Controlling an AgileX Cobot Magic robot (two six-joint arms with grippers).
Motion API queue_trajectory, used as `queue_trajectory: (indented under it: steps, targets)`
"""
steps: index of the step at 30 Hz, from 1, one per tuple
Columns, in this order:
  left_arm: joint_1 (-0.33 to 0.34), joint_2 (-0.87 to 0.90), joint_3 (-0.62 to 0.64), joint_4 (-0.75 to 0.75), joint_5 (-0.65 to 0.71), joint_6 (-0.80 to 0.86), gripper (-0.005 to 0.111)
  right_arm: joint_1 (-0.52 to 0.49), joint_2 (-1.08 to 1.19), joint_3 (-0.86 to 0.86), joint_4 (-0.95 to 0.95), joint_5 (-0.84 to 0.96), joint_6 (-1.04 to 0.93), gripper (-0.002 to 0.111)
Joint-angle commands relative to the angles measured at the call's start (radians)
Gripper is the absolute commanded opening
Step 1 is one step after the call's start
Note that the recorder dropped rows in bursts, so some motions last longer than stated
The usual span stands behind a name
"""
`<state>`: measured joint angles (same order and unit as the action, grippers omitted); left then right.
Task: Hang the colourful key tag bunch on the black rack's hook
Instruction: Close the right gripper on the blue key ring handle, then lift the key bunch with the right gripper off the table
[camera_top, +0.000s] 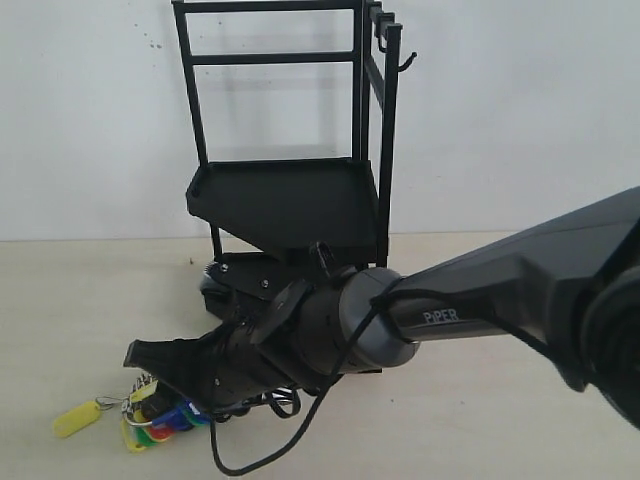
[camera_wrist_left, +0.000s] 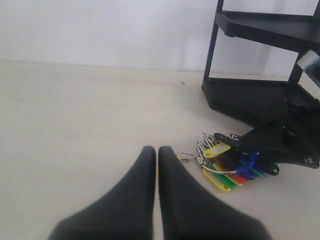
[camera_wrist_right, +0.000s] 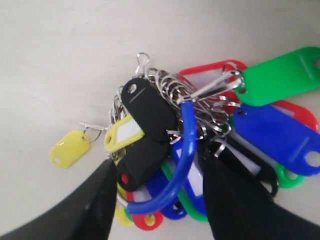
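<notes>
One colourful key tag bunch (camera_wrist_right: 150, 115) lies on the worktop (camera_top: 80, 300) near its front edge, one yellow tag (camera_wrist_right: 70, 152) trailing aside. The right gripper (camera_wrist_right: 160, 172) straddles its single blue loop (camera_wrist_right: 188, 135), both fingers spread. The left gripper (camera_wrist_left: 157, 156) rests nearby, pressed together. The two-tier black rack (camera_top: 285, 195) stands at the back edge, with the hook (camera_top: 406, 62) up top.

Right arm's a chunky matte dark-grey tube (camera_top: 520, 275) with white "PiPER" lettering (camera_top: 447, 316) right of centre, plus a thin black cable (camera_top: 300, 440) looping along the bottom edge. The left gripper (camera_wrist_left: 156, 150) has smooth black tapered fingers (camera_wrist_left: 132, 200), and the right gripper (camera_wrist_right: 161, 164) looks the same.
</notes>
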<state>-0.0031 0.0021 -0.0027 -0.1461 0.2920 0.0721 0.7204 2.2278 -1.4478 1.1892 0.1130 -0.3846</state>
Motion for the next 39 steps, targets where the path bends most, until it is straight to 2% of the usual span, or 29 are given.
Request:
queue_trajectory:
  steps: [1, 7, 11, 18, 20, 23, 39]
  targets:
    - [0.002, -0.002, 0.003, 0.005, -0.007, 0.003, 0.004, 0.016, 0.037, -0.043, 0.001, 0.004, 0.002, 0.050]
    - [0.002, -0.002, 0.003, 0.005, -0.007, 0.003, 0.004, 0.018, 0.053, -0.056, 0.004, -0.003, -0.006, 0.048]
    - [0.002, -0.002, 0.003, 0.005, -0.007, 0.003, 0.004, 0.018, 0.053, -0.056, -0.003, -0.003, -0.021, 0.024]
    - [0.002, -0.002, 0.003, 0.005, -0.007, 0.003, 0.004, 0.018, 0.053, -0.056, -0.003, -0.003, -0.021, 0.019]
    - [0.002, -0.002, 0.003, 0.005, -0.007, 0.003, 0.004, 0.018, 0.053, -0.056, -0.008, -0.001, -0.035, 0.014]
    - [0.002, -0.002, 0.003, 0.005, -0.007, 0.003, 0.004, 0.018, 0.051, -0.056, -0.011, 0.023, -0.067, 0.000]
    - [0.002, -0.002, 0.003, 0.005, -0.007, 0.003, 0.004, 0.020, -0.042, -0.050, -0.073, 0.112, -0.097, 0.000]
